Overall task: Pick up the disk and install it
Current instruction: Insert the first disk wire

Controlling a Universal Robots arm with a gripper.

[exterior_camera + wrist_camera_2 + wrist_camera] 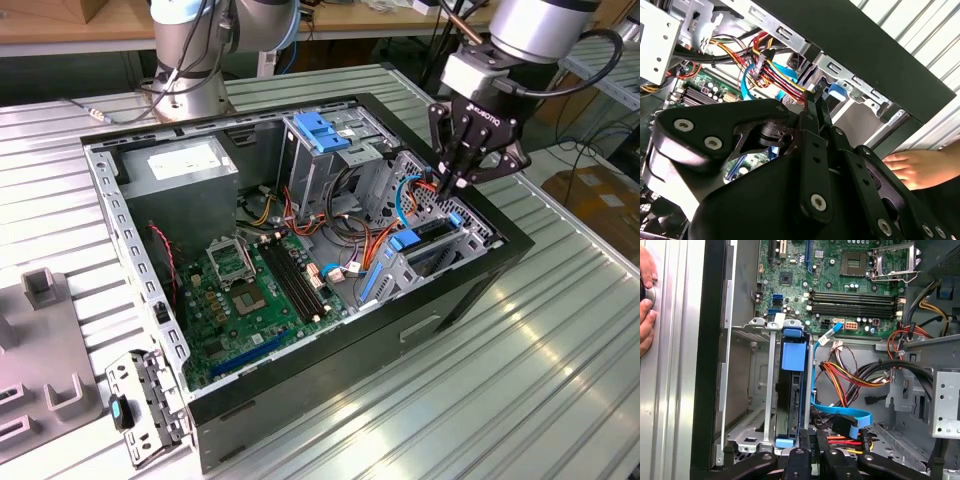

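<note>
Here, the gripper (462, 180), fingers closed together, hovers beside the disk (792, 390) seated upright in the drive cage (747, 430), centre-right of the exterior view. Off-centre pressure could jam its blue rails or snag the blue data cable (840, 416) nearby.

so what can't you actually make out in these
- disk label, first wrist view: hidden, edge-on inside the drive cage.
- whether the hand touches the disk, exterior view: too small to tell.
- the rest of the person's fingers, second wrist view: cut off behind the hand.

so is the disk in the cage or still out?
In: the disk stands on edge between the cage rails, fingers closed at its end.
</note>
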